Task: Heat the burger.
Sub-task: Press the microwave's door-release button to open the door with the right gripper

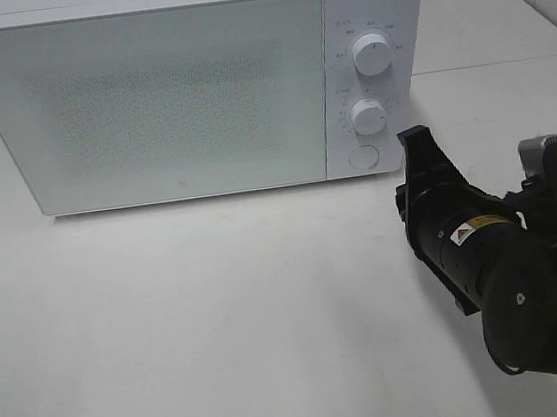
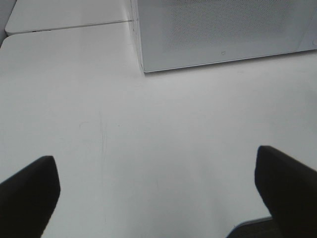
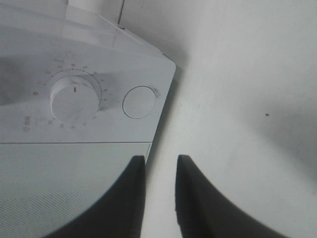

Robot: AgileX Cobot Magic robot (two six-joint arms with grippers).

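Microwave oven (image 1: 145, 93) is positioned across the upper left and centre of the exterior high frame, on a white table (image 1: 221, 326). Its door (image 1: 156, 102) is shut, and the interior is hidden by the frosted, dotted panel. The control panel is located on the right of the oven front: an upper dial (image 1: 372, 54), a lower dial (image 1: 369, 116) and a round button (image 1: 362, 157) are arranged one below the other.

Location of the burger cannot be told; it is shown in none of the three views.

The right gripper (image 1: 415, 143) is carried on the black arm at the lower right of the exterior high frame. Its tips are directed toward the lower right corner of the oven, just beside the round button. Contact with the oven cannot be confirmed. In the right wrist view the two black fingers (image 3: 124, 198) are drawn close together, with only a narrow gap left. Nothing is pinched between them. The lower dial and the round button are seen just beyond the fingertips.

The left gripper (image 2: 158, 198) is shown only in the left wrist view. Its fingers are spread wide, one at each lower corner of that picture, over bare table. Nothing is gripped. The lower left corner of the oven is seen well beyond it.
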